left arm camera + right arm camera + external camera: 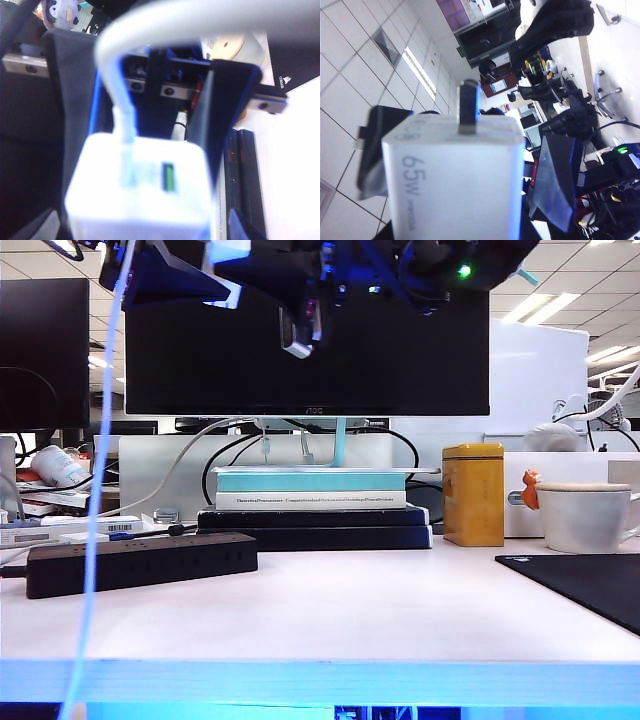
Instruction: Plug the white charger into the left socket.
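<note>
**Right gripper holding charger aloft; strip unoccupied**

Right gripper (pixel 462 165) is closed on the white charger (pixel 450 200), one dark finger on each side of the block. In the right wrist view the printed "65W" face is towards the camera and the metal prongs stand clear of the grip.

Left gripper (pixel 147 165) stands at full width. In the left wrist view the charger's cable end, with its green-marked port, sits between the spread fingers; contact cannot be confirmed, as the block is blurred.

In the exterior view both arms are at the top of the frame, in front of the monitor (pixel 300 360) and well above the table (pixel 350 610). The thin white cable (pixel 100 490) hangs from there down past the table's front edge.

The black power strip (pixel 140 562) lies flat on the table at left, well apart from the charger. Its left socket (pixel 70 556) is seen edge-on and cannot be made out individually. A white mug (pixel 588 518) and yellow tin (pixel 473 493) stand at right.
</note>
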Controlling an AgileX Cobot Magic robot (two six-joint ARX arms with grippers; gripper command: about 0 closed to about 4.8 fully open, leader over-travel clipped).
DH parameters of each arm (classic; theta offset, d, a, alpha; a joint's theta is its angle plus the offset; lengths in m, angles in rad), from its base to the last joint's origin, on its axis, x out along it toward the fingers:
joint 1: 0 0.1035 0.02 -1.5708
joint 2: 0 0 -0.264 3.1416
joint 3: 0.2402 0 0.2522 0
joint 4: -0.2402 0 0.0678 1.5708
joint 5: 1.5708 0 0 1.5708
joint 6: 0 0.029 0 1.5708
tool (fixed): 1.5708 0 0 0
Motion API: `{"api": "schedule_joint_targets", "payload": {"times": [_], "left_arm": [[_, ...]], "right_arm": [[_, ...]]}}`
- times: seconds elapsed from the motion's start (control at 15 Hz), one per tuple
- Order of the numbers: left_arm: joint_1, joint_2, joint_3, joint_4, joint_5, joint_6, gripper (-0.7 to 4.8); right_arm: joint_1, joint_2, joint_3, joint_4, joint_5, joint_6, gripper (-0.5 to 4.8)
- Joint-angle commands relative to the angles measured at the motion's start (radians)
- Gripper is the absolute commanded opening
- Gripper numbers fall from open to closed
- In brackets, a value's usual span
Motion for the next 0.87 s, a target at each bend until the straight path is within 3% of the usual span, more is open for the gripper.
{"api": "schedule_joint_targets", "payload": {"times": [0.07, 0.87], "left_arm": [[0.000, -0.002, 0.003, 0.016, 0.006, 0.003, 4.79], [0.001, -0.002, 0.003, 0.011, 0.003, 0.003, 4.79]], "right_arm": [[0.021, -0.013, 0.007, 0.030, -0.016, 0.027, 0.93], [0.010, -0.023, 0.007, 0.023, -0.017, 0.027, 0.93]]}}
